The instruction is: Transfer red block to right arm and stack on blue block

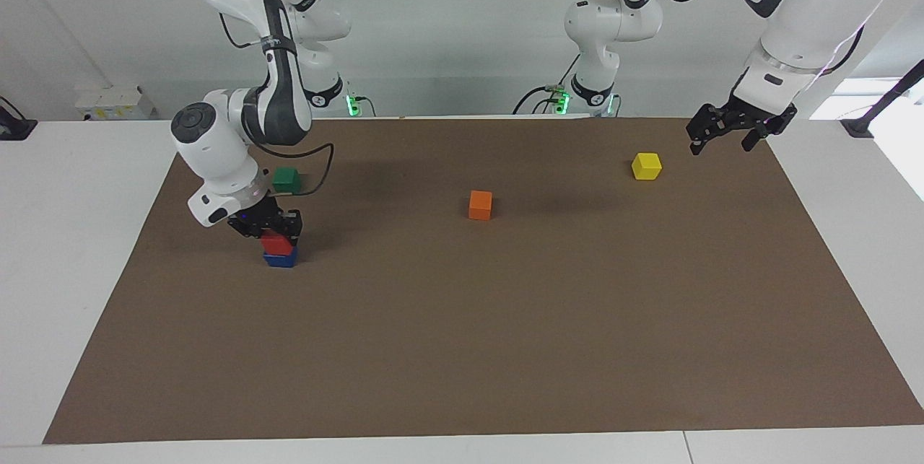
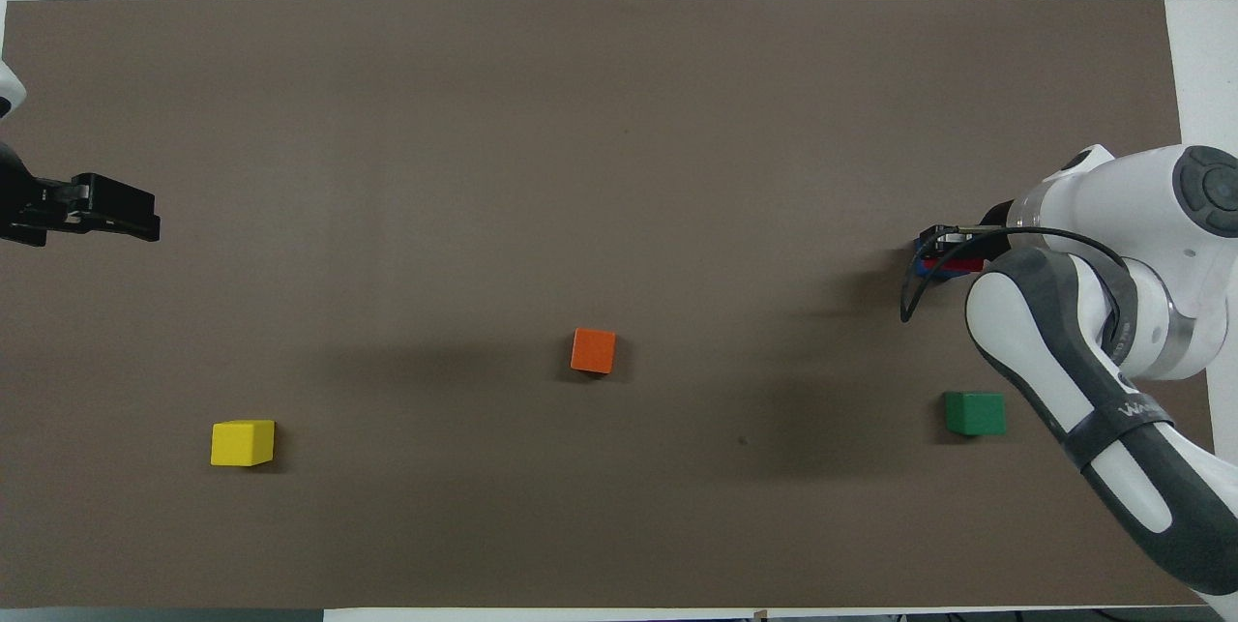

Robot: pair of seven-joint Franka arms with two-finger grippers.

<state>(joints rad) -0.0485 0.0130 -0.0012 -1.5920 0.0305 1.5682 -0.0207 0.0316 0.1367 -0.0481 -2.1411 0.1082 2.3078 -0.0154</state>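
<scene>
The red block (image 1: 276,242) rests on top of the blue block (image 1: 280,259) toward the right arm's end of the brown mat. My right gripper (image 1: 268,232) is shut on the red block, fingers down either side of it. From overhead only slivers of the red block (image 2: 948,264) and the blue block (image 2: 919,268) peek out beside the right gripper (image 2: 946,243) and the arm covering them. My left gripper (image 1: 724,138) hangs open and empty in the air over the left arm's end of the mat, near the yellow cube; the left gripper (image 2: 97,211) shows at the overhead view's edge.
A green cube (image 1: 286,178) sits just nearer to the robots than the stack. An orange cube (image 1: 480,205) lies mid-mat and a yellow cube (image 1: 646,166) toward the left arm's end. The brown mat (image 1: 505,348) extends bare away from the robots.
</scene>
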